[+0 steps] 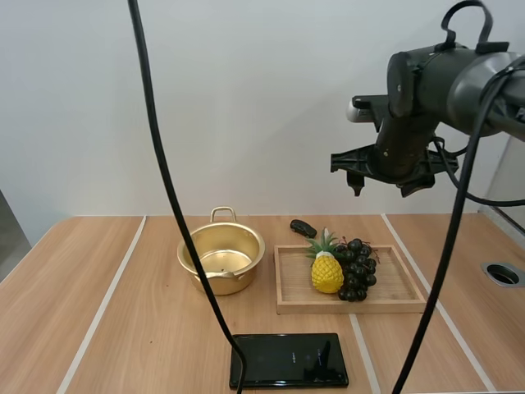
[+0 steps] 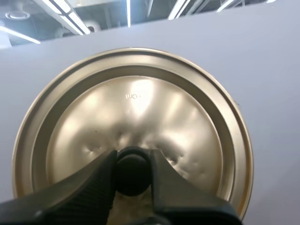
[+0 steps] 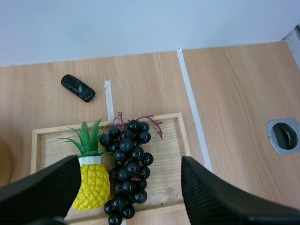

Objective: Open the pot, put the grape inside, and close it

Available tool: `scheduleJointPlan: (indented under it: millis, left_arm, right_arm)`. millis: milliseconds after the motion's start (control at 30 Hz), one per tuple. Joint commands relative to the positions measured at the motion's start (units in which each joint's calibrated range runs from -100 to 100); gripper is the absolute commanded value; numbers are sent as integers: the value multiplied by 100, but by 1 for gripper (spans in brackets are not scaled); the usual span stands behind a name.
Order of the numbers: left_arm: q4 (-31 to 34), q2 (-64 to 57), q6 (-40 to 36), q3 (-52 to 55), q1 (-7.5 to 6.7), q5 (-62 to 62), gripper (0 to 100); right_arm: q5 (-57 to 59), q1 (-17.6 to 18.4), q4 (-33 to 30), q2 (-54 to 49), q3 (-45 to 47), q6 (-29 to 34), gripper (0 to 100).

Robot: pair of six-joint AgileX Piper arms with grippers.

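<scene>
The golden pot (image 1: 221, 259) stands open on the table, nothing inside. Its golden lid (image 2: 136, 112) is held up with its top toward the left wrist camera, and my left gripper (image 2: 132, 171) is shut on its black knob (image 2: 132, 174). A bunch of dark grapes (image 1: 358, 269) lies on the wooden tray (image 1: 402, 289) right of the pot. My right gripper (image 1: 381, 182) hangs high above the tray, open. In the right wrist view its fingers (image 3: 42, 192) stand wide apart over the grapes (image 3: 126, 171), well clear of them.
A toy pineapple (image 1: 326, 271) lies on the tray (image 3: 168, 140) beside the grapes. A small black object (image 1: 303, 227) sits behind the tray. A flat black slab (image 1: 289, 359) lies near the front edge. A round metal hole (image 1: 503, 273) is in the table at right.
</scene>
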Motion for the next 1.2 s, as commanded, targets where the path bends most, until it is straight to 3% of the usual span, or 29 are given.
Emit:
scheduleJointPlan:
  millis: [0, 533, 1167]
  left_arm:
    - [-44, -129, -98, -433, 3, -260, 0]
    - [-44, -172, -98, -2676, 3, -260, 0]
    - [-152, -160, -98, -2838, 3, 224, 0]
  right_arm:
    - [33, -23, 17, 200, 27, 112, 100]
    - [25, -23, 189, 1653, 27, 112, 100]
    - [-9, -23, 61, 2567, 283, 112, 100]
